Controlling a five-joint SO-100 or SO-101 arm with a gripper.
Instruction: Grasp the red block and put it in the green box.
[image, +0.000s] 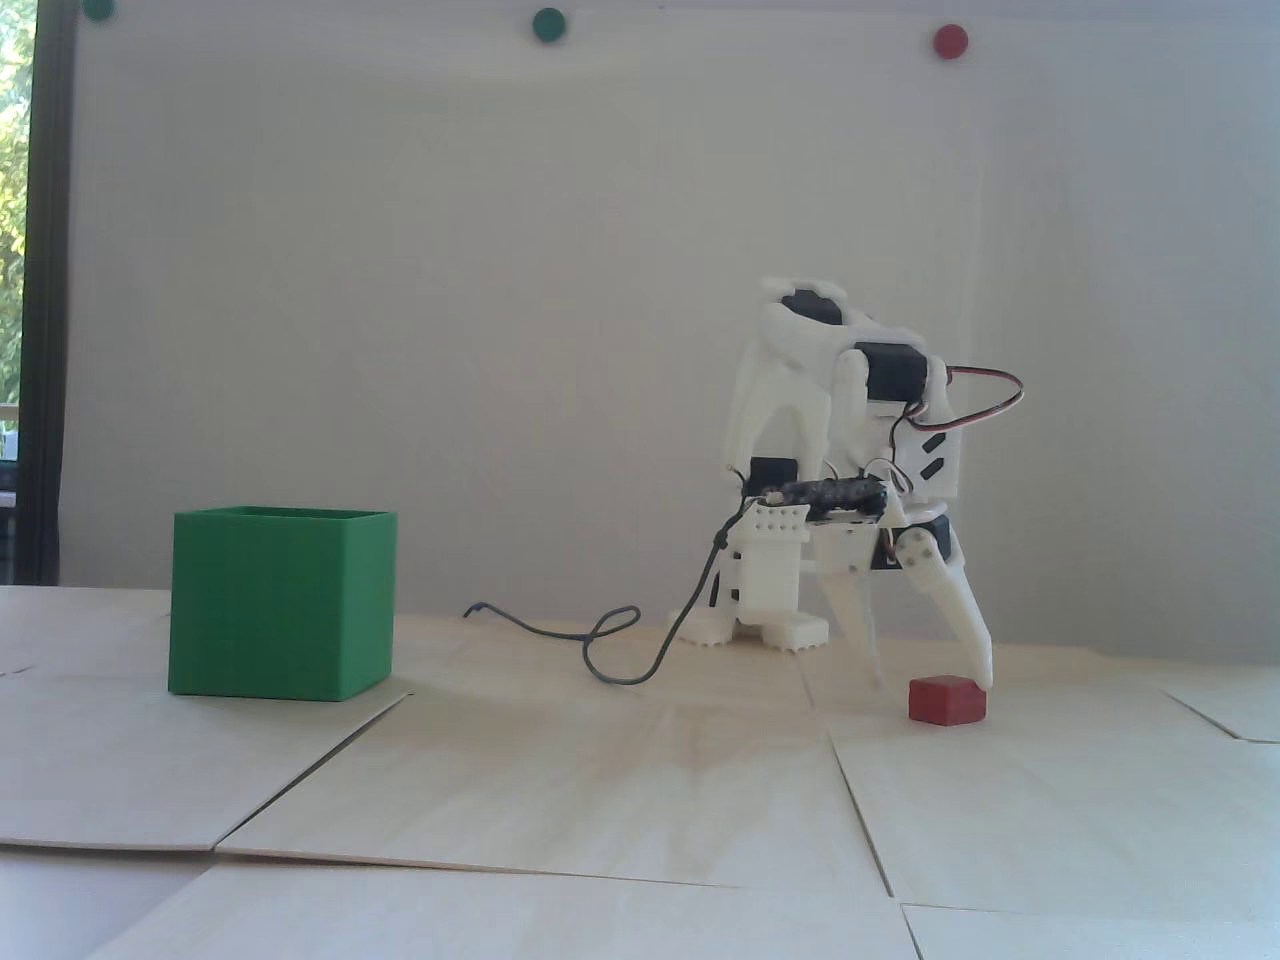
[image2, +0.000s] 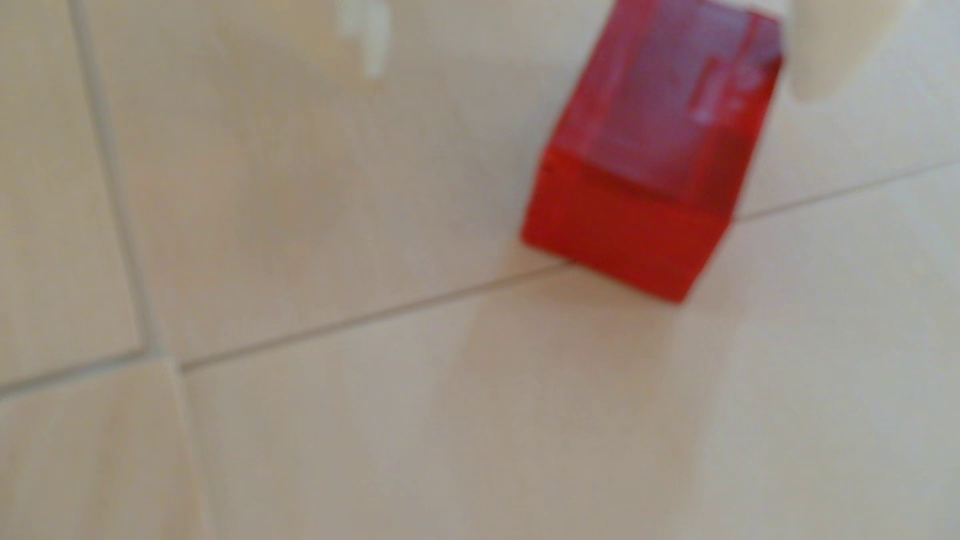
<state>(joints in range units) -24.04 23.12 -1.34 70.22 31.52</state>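
The small dark-red matte rectangular block (image: 947, 699) lies flat on the pale wooden panelled table (image: 560, 790), at the right of the fixed view, its long axis running mostly front to back there. The white plastic two-finger gripper (image: 932, 682) points down over it with its jaws partly open. The right finger's tip sits at the block's upper right corner, seemingly touching it, while the thinner left finger stands clear on the block's left side. So the block lies off-centre in the opening, crowded against the right finger, as the blurred wrist view also suggests. My judgement is that closing now would swing the right finger in, pushing the block towards the left one.

The large green cube-shaped plastic box (image: 282, 603), thin-walled, faintly ridged and open-topped, stands well apart at the left. The block looks rigid and easy to pinch.
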